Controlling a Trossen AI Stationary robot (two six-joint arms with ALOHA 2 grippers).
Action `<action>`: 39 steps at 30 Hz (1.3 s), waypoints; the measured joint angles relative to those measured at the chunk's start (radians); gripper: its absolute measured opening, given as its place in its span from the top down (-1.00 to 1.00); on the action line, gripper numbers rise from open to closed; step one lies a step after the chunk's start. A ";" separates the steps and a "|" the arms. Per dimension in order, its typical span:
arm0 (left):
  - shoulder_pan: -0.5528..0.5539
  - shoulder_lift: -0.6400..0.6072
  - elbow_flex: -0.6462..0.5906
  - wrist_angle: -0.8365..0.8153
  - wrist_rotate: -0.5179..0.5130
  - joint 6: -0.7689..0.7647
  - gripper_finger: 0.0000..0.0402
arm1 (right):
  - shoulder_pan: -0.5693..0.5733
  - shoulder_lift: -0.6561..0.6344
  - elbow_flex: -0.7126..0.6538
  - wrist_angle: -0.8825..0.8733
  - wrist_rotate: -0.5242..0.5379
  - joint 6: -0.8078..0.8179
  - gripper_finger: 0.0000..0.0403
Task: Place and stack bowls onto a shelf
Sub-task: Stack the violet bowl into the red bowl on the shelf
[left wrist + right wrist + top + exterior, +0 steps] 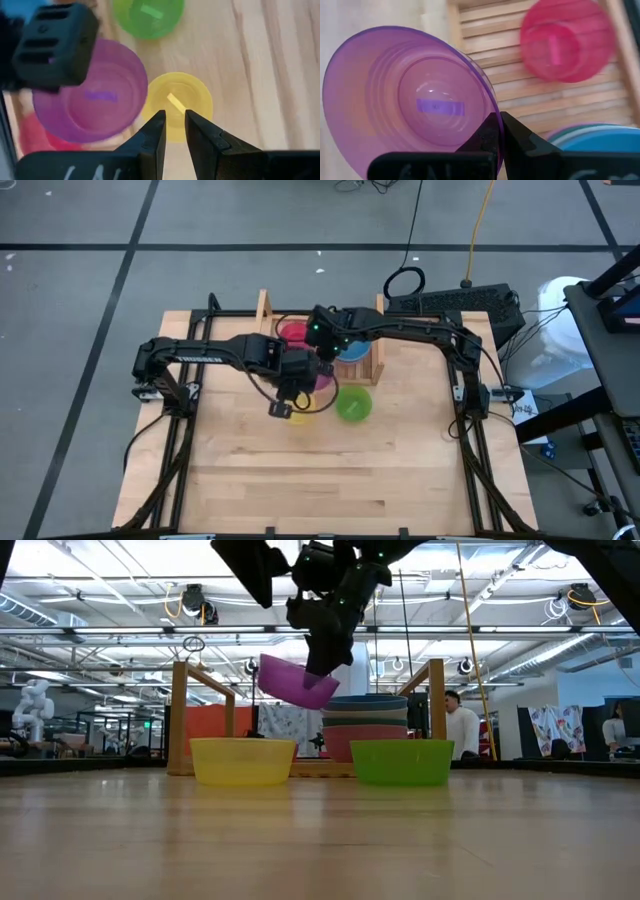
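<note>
Above the shelf [322, 350], at its open front edge: purple bowl [296, 681] carried clear of the worktop [330, 470], tilted, rim pinched between the closed jaws of the right gripper [498, 131]. On the slats directly beyond the purple bowl: pink bowl [566, 40], single, on the shelf's left half. On the shelf's right half: stack of bowls [364, 726], blue uppermost. Just in front of the shelf, on the worktop: yellow bowl [243, 760] and light green bowl [402, 761], side by side, not yet placed. Above the yellow bowl: left gripper [174, 129], jaws a little apart, holding nothing.

Step in hand, as judged: transport of the purple bowl to the shelf for stacking. Next move, as judged: carry farther over the shelf until centred on the pink bowl, level the rim, lower until nested, then release. Point of care: tilt and the near upright side board.
</note>
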 joint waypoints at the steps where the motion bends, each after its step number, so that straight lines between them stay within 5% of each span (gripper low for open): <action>1: 0.000 0.000 0.000 0.000 -0.008 -0.051 0.61 | 0.002 0.000 0.000 0.000 0.024 0.000 1.00; 6: -0.007 0.000 0.000 0.000 -0.102 -0.374 0.61 | 0.006 0.000 0.000 0.013 0.085 -0.002 1.00; 14: -0.009 0.000 0.000 0.026 -0.269 -1.192 0.61 | 0.006 0.000 0.000 0.057 0.087 -0.016 1.00; 19: -0.019 0.031 0.000 -0.041 -0.337 -1.446 0.61 | 0.005 0.000 0.000 0.060 0.089 -0.051 1.00; 24: -0.034 0.098 0.000 -0.139 -0.338 -1.558 0.61 | 0.006 -0.029 0.000 0.080 0.087 -0.082 1.00; 39: -0.038 0.098 0.001 -0.074 -0.365 -1.572 0.61 | 0.008 -0.063 0.000 0.099 0.123 -0.107 1.00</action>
